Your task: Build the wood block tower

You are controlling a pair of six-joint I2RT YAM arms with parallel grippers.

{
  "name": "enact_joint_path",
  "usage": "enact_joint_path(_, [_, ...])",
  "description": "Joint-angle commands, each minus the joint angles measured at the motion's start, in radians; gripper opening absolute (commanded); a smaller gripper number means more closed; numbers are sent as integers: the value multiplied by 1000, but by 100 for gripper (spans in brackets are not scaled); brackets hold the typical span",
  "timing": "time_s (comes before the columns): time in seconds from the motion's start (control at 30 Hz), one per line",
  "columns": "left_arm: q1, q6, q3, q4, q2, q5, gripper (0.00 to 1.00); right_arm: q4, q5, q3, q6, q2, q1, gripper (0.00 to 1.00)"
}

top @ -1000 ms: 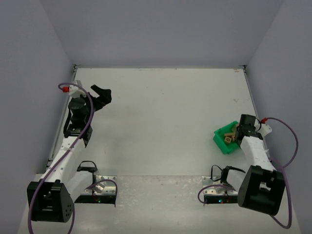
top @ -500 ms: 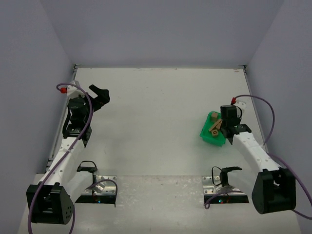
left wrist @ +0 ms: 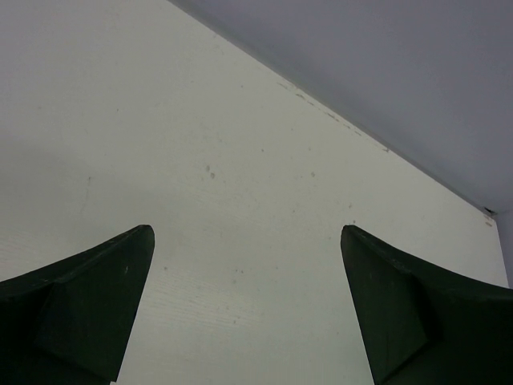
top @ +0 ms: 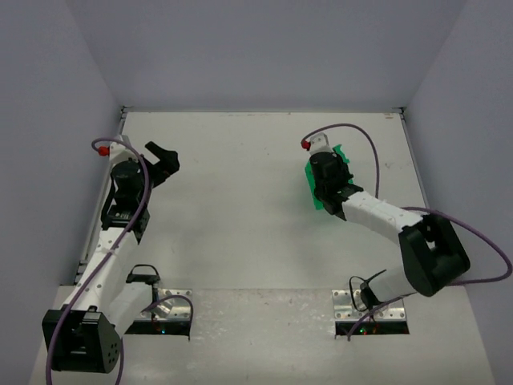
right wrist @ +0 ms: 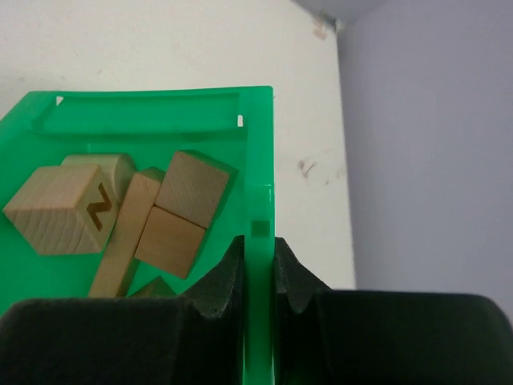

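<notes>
Right gripper [right wrist: 258, 263] clamped the wall of the bright green plastic bin [right wrist: 258, 192], which I had swung from the near-right edge toward the middle; small tan wooden blocks [right wrist: 168, 241] lay inside, unstacked, nothing built yet. Left gripper [left wrist: 248, 313] hung apart, empty.

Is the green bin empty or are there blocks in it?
Not empty. Right wrist view shows several wood blocks lying inside the green bin, whose side wall the right hand grips.

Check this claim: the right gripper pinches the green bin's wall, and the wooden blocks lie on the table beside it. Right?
No. The right gripper does pinch the wall of the green bin, but the wooden blocks lie inside the bin, as the right wrist view shows.
</notes>
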Motion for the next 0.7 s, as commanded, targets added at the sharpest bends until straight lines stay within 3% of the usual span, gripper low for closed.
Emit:
enact_joint_path(0.0, [7,-27,24,-4,-39,39,100,510,97,60,-531,122,86,0])
enact_joint_path(0.1, [8,-25,19,-16,-44,74,100,744,84,75,-740,245,138,0])
enact_joint_path(0.23, [7,-23,23,-29,-54,70,100,1071,13,72,-1138,412,190,0])
enact_joint_path(0.33, [8,-23,19,-68,-74,55,100,1445,-74,91,-1645,594,205,0])
enact_joint_path(0.43, [8,-20,16,-77,-91,47,100,1411,-91,87,-1639,620,212,0])
enact_joint_path(0.57, [8,-19,13,-81,-106,37,100,1188,-102,32,-1433,541,255,0])
enact_joint_path(0.67, [8,-19,12,-80,-104,37,100,1091,-121,8,-1406,490,276,0])
